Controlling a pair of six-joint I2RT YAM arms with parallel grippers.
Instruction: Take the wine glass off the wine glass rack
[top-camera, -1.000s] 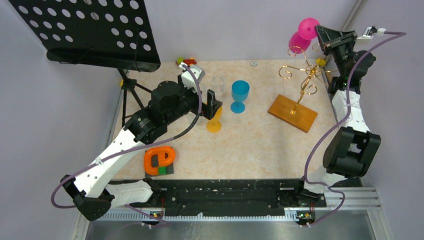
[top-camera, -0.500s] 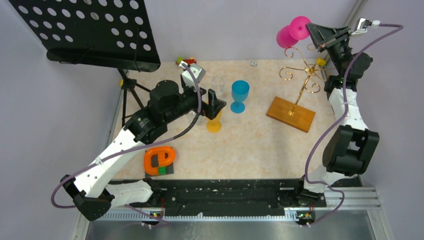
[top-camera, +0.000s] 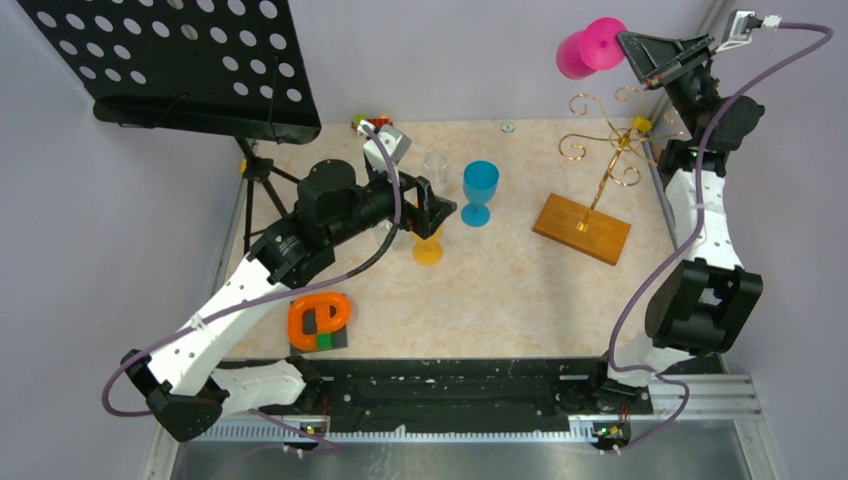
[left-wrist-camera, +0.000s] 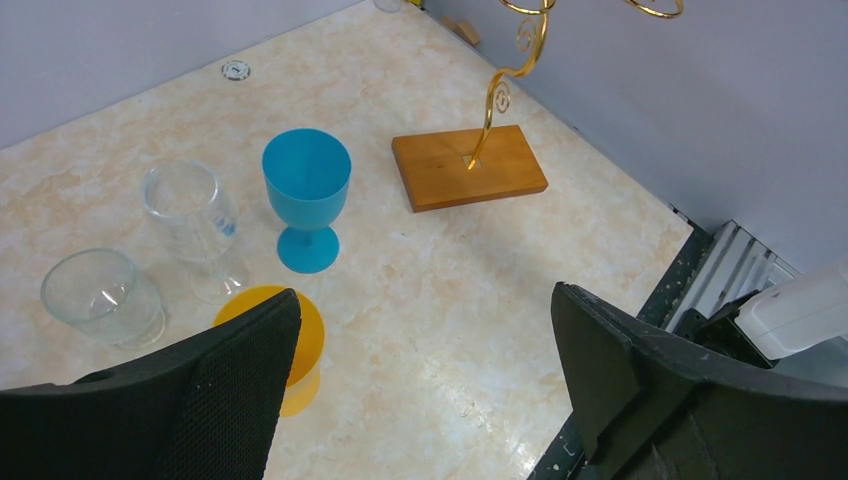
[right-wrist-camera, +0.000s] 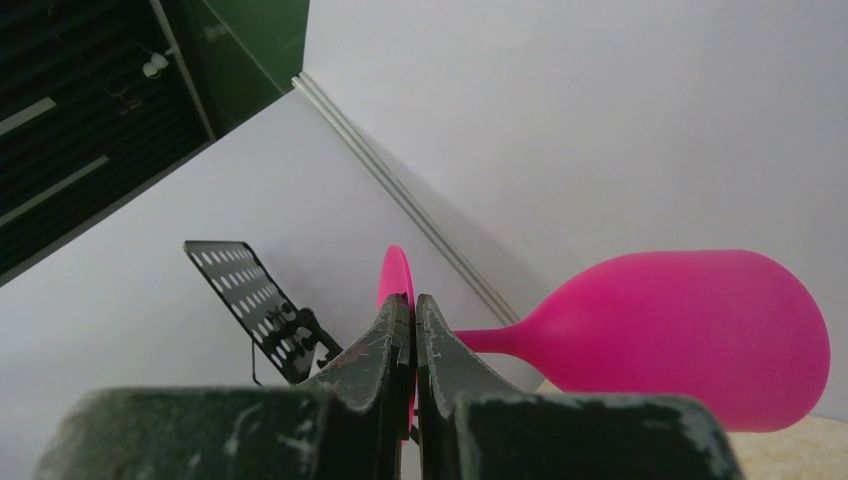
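Note:
The pink wine glass (top-camera: 588, 51) lies sideways in the air, above and apart from the gold arms of the wine glass rack (top-camera: 607, 168). My right gripper (top-camera: 630, 46) is shut on the glass's flat foot. In the right wrist view the fingers (right-wrist-camera: 440, 360) pinch the thin pink disc, and the bowl (right-wrist-camera: 700, 335) points right. The rack's wooden base (left-wrist-camera: 468, 167) rests on the table at the right. My left gripper (top-camera: 432, 205) hovers open over the middle of the table with nothing between its fingers (left-wrist-camera: 250, 370).
A blue goblet (top-camera: 480, 190), an orange glass (top-camera: 428, 248) and two clear glasses (left-wrist-camera: 190, 215) stand mid-table by the left gripper. A black music stand (top-camera: 190, 60) fills the back left. An orange-and-black object (top-camera: 320, 321) lies near the front left.
The right gripper has lifted the pink glass up and clear of the rack's arms. The rack has rocked back a little. The left gripper has crept slightly right.

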